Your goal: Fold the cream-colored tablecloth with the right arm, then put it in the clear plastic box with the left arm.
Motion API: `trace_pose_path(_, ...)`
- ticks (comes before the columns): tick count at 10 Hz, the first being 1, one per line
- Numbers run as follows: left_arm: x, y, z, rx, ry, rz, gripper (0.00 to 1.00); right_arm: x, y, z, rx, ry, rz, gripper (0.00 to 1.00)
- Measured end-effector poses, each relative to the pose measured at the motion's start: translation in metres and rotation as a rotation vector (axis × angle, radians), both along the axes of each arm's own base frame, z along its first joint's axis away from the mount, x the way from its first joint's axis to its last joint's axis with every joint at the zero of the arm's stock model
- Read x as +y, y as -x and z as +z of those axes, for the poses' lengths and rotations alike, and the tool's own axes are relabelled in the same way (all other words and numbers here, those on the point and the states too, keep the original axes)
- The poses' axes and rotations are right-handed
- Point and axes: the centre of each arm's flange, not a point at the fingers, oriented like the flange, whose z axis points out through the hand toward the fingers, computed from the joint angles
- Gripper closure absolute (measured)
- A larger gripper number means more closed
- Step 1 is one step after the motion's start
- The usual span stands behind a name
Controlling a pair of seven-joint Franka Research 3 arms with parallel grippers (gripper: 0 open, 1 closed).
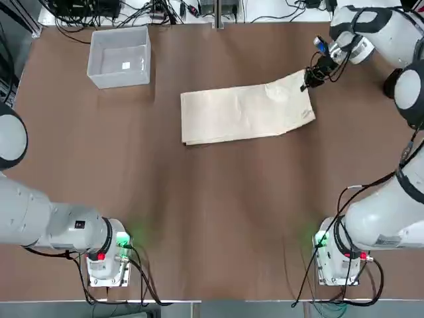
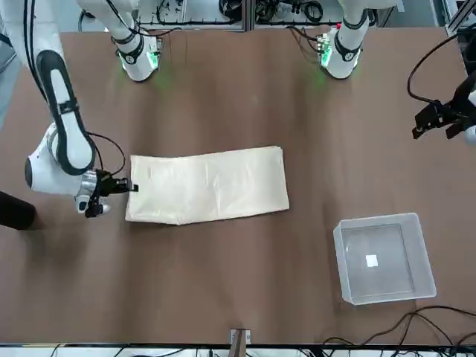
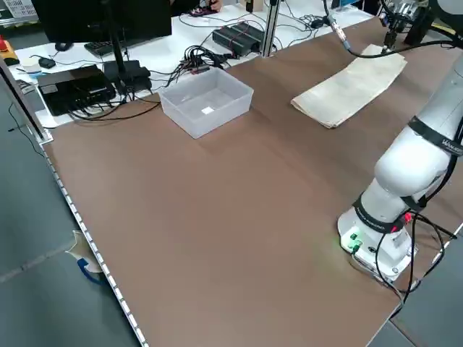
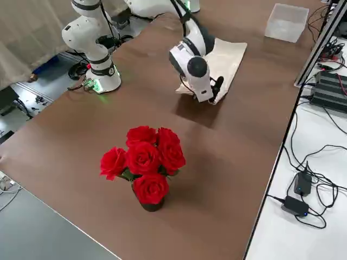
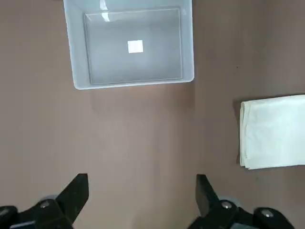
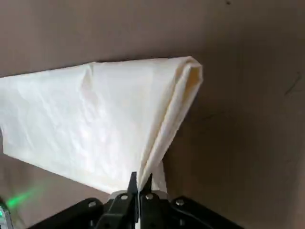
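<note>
Tablecloth [image 1: 242,112] corner pinched by R gripper [image 1: 307,83]; box [image 1: 120,56] holds only label; L gripper [image 5: 141,191] wide.

No readable text, brand, number or sign appears anywhere. The clear plastic box [image 5: 128,45], ahead of the left gripper [image 5: 142,198], holds a small white label [image 5: 135,46] whose face appears blank.

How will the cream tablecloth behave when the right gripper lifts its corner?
The tablecloth probably drapes limply: its corner peaks where the right gripper pinches it. Its stacked layers may slide apart. It looks light.
</note>
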Motion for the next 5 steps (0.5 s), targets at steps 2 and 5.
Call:
trace_pose_path(2,0.0,0.0,0.0,0.0,0.0,0.0,0.01,0.032,0.001,0.032,0.026,0.071,-0.029,0.97)
trace_pose_path(5,0.0,0.0,-0.001,0.001,0.0,0.0,0.01,0.09,0.015,0.077,0.069,0.104,-0.083,0.97)
